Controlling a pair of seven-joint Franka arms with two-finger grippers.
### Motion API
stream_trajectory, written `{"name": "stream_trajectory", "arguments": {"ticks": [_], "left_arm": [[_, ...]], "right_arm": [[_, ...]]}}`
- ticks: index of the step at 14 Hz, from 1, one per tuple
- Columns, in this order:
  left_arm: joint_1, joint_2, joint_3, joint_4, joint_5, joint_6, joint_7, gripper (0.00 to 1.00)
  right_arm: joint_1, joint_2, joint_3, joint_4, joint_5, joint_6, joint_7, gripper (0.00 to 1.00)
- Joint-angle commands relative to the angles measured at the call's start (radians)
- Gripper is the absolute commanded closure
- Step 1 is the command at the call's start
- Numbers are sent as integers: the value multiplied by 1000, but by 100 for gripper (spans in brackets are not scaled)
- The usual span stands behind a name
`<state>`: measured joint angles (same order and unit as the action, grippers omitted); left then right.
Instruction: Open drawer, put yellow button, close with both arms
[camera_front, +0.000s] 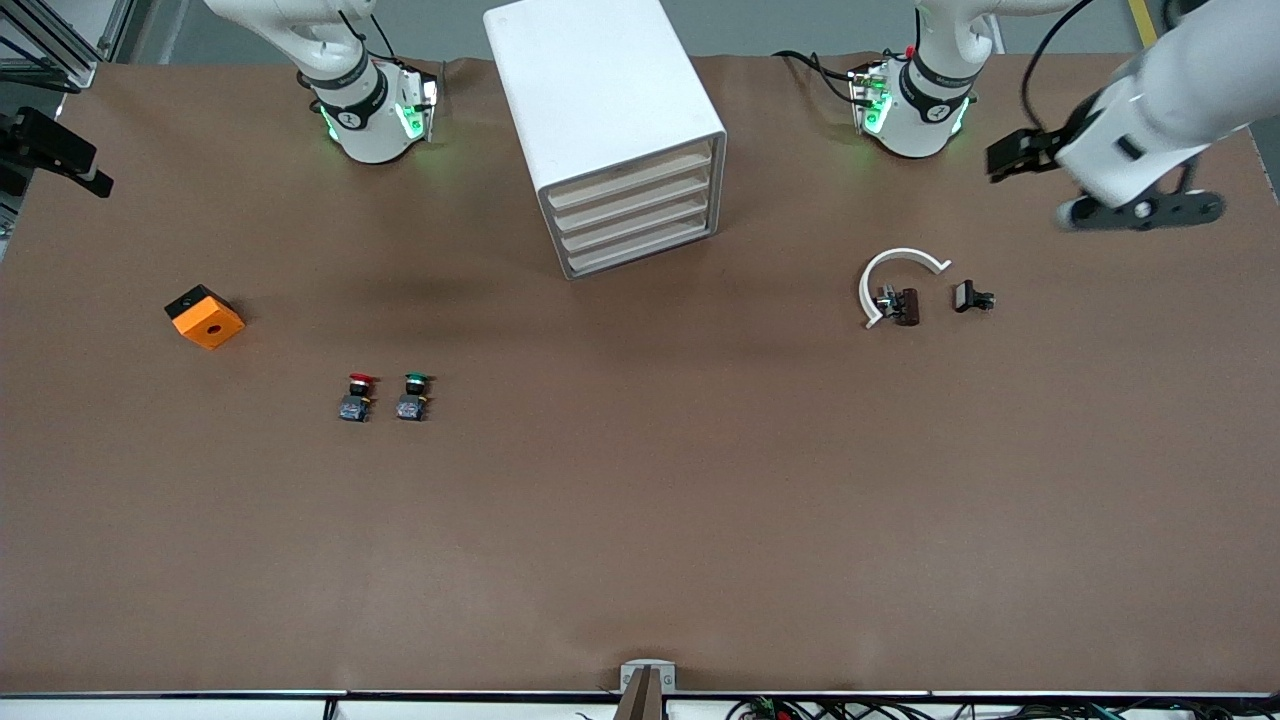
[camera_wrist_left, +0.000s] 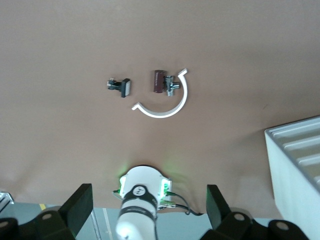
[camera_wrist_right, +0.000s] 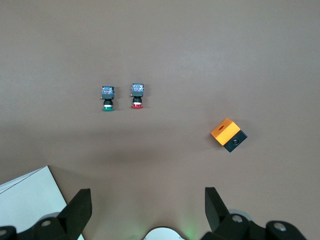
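The white cabinet (camera_front: 610, 110) stands between the two arm bases, with all its cream fronts pushed in. The drawer (camera_front: 632, 177) is the uppermost front and is shut. One corner of the cabinet (camera_wrist_left: 300, 155) shows in the left wrist view and one corner (camera_wrist_right: 30, 200) in the right wrist view. The yellow button is out of view. My left gripper (camera_wrist_left: 150, 192) hangs open and empty, high over the left arm's end of the table; its black hand (camera_front: 1140, 210) shows in the front view. My right gripper (camera_wrist_right: 147, 200) is open and empty, high over the table by its own base.
A red-capped button (camera_front: 357, 397) and a green-capped button (camera_front: 412, 396) stand side by side, nearer the front camera than the cabinet. An orange and black box (camera_front: 205, 316) lies toward the right arm's end. A white C-shaped ring (camera_front: 893, 272), a brown part (camera_front: 907, 306) and a small black part (camera_front: 971, 297) lie toward the left arm's end.
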<state>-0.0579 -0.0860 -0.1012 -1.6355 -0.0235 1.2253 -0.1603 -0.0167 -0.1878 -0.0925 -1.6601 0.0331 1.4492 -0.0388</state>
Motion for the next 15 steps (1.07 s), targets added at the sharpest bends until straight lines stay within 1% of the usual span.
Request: {"name": "stream_trajectory", "arguments": {"ticks": [1, 3, 6, 7, 9, 11, 13, 15], "left_arm": [[35, -63, 50, -66, -6, 31, 102, 0], [75, -83, 52, -117, -4, 89, 126, 0], [75, -158, 80, -291, -4, 282, 140, 0], [75, -166, 78, -320, -1, 324, 142, 0], [76, -158, 77, -326, 0, 387, 142, 0], [76, -146, 77, -307, 0, 428, 142, 0], [76, -118, 77, -247, 0, 428, 142, 0], [76, -106, 78, -209, -1, 419, 140, 0]], "right_arm": [[0, -74, 0, -84, 13, 40, 0, 0], [-15, -74, 25, -83, 11, 42, -1, 0], [-19, -71, 34, -76, 5, 45, -1, 0], [-19, -70, 34, -76, 5, 46, -1, 0], [-17, -70, 34, -78, 4, 51, -1, 0], [-17, -70, 34, -76, 1, 51, -3, 0], [-17, -70, 34, -76, -2, 51, -7, 0], [-17, -70, 33, -78, -18, 51, -9, 0]]}}
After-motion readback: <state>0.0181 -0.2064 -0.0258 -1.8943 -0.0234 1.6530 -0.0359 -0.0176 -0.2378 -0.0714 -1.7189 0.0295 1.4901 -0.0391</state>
